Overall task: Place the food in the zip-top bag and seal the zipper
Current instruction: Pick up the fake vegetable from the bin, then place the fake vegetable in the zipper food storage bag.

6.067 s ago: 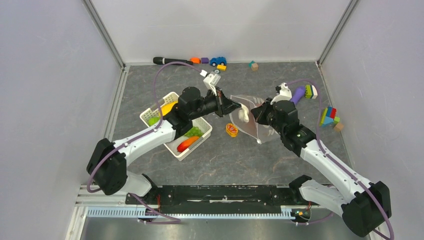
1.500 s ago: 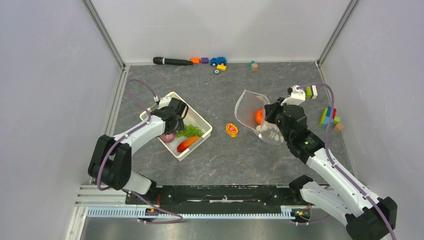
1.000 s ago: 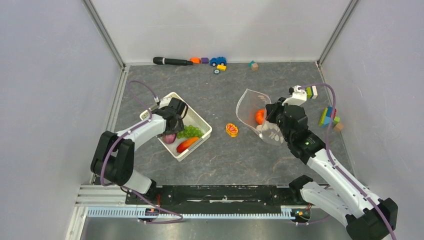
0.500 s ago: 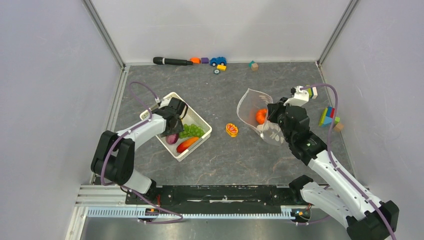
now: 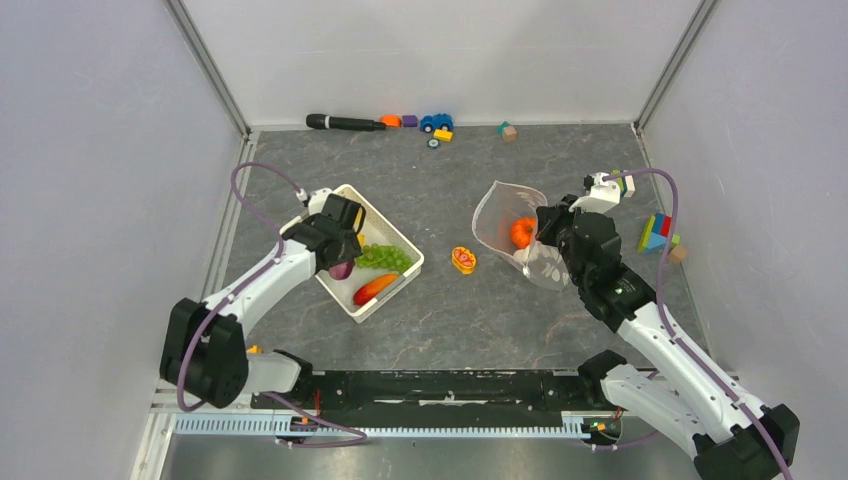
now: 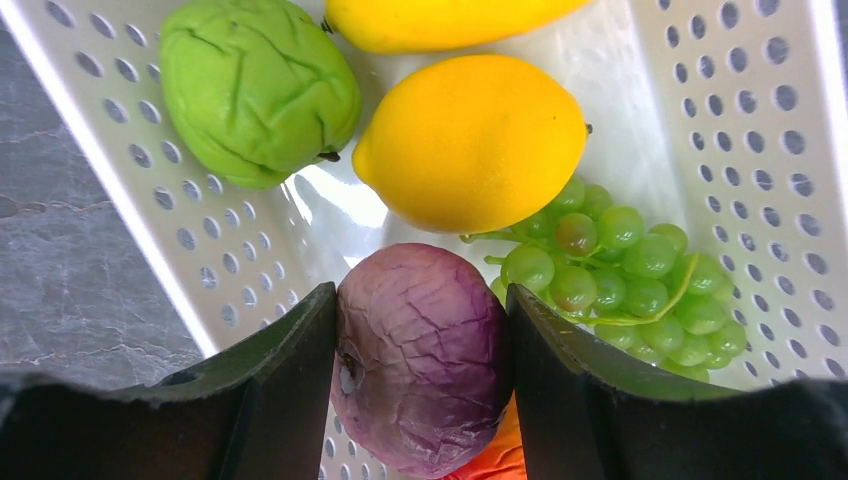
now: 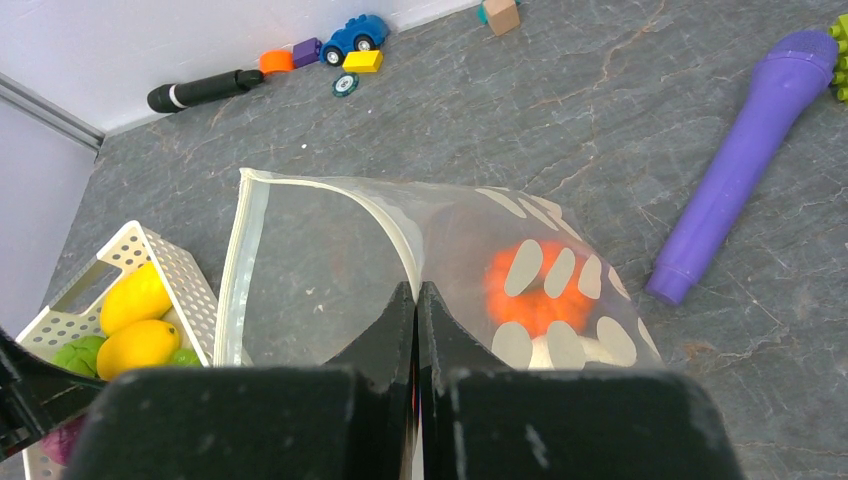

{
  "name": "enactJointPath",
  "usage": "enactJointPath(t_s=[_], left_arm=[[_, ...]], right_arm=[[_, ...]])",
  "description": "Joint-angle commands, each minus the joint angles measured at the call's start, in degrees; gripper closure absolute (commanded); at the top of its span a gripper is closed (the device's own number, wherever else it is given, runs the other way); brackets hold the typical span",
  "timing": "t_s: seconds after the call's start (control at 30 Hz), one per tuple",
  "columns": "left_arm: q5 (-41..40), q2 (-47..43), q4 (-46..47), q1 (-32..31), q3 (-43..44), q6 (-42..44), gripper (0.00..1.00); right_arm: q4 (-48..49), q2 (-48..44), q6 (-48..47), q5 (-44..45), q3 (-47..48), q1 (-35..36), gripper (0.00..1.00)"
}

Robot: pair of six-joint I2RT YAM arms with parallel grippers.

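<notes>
My left gripper (image 5: 340, 262) reaches into the white basket (image 5: 397, 230) and is shut on the purple onion (image 6: 420, 355), which fills the space between both fingers (image 6: 290, 385). Around the onion lie a yellow mango (image 6: 470, 140), a green pepper (image 6: 258, 88), green grapes (image 6: 620, 270) and a red chili (image 5: 374, 288). The clear zip-top bag (image 5: 503, 208) stands with its mouth open toward the basket. My right gripper (image 7: 417, 290) is shut on the bag's near rim, and the zipper (image 7: 245, 250) curves away from it. An orange pumpkin (image 7: 540, 285) and white garlic (image 7: 575, 352) sit inside the bag.
A small orange-and-yellow toy piece (image 5: 463, 259) lies between basket and bag. A purple microphone (image 7: 745, 165) is to the right of the bag. Coloured blocks (image 5: 656, 233) sit by the right wall. A black microphone (image 5: 343, 122) and small toys line the back wall.
The left jaws have closed on the onion and the left arm has moved well down and left into the basket. The right arm keeps the bag almost still.
</notes>
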Motion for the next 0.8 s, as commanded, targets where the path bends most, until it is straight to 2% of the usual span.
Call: enactJointPath(t_s=[0.0,0.2,0.43,0.6,0.77], left_arm=[[-2.5,-5.75,0.41,0.11,-1.29,-0.19,0.76],[-1.02,-13.09,3.79,0.15,-3.83,0.82,0.77],[7.33,-19.01,9.46,0.13,-3.31,2.7,0.77],[14.71,-21.35,15.19,0.15,-2.88,3.13,0.77],[26.23,-22.01,22.73,0.04,-3.14,4.88,0.77]], right_arm=[[2.04,-1.13,-0.5,1.29,0.24,0.09,1.0],[2.04,-0.7,-0.42,0.77,0.38,0.07,1.0],[2.06,0.1,-0.37,-0.4,0.66,0.1,1.0],[2.04,-0.56,-0.41,-1.06,0.53,0.09,1.0],[2.05,-1.38,-0.24,-0.69,0.4,0.09,1.0]])
